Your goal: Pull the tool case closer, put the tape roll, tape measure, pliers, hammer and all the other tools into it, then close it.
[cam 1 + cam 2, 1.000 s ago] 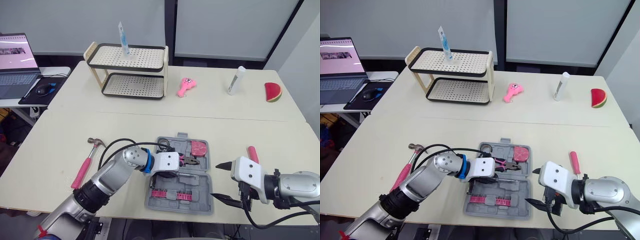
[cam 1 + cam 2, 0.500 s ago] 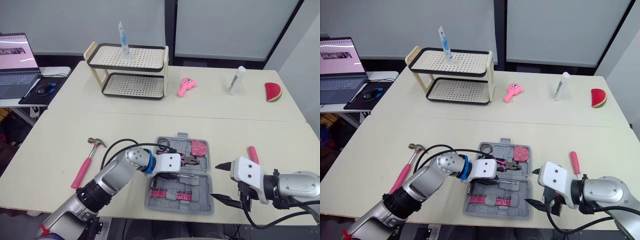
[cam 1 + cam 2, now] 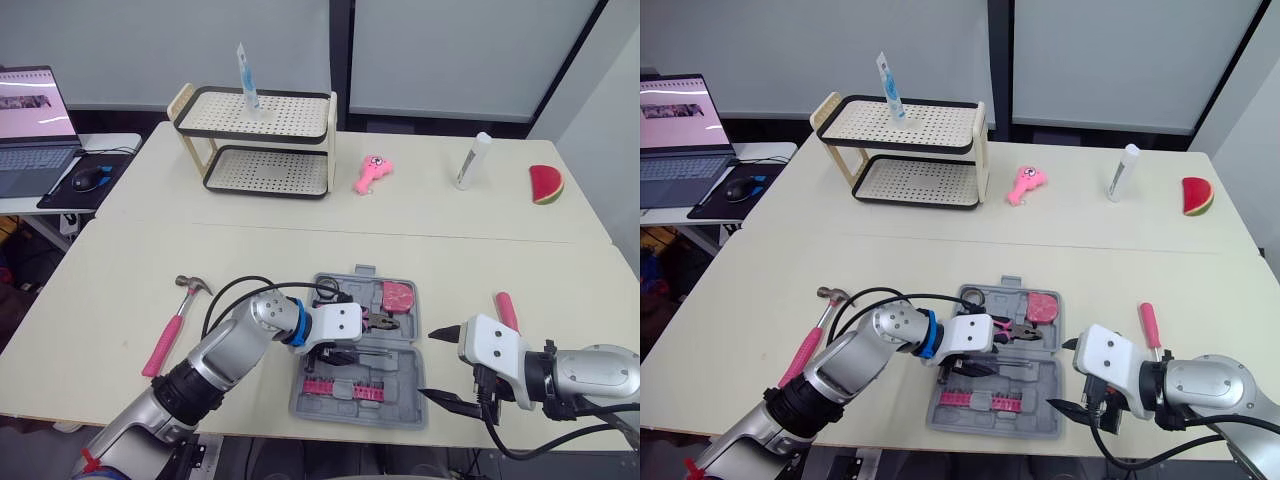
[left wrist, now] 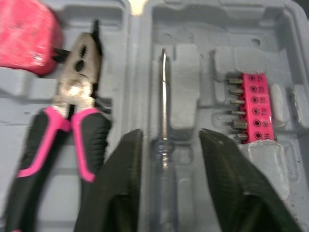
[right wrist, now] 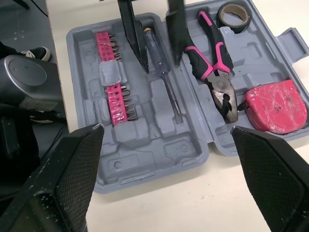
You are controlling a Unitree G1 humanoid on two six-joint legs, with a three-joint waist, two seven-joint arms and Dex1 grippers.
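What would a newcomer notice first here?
The open grey plastic tool case at the front of the cream table, with the left tool open astride a clear-handled screwdriver beside pink-handled pliers. A pink-handled hammer lies left of it, and the right tool hangs open on its right.

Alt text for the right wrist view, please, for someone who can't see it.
An open grey tool case lies on the table, holding a screwdriver, pliers, tape roll, pink tape measure and pink bit strips. The open left hand straddles the screwdriver's handle.
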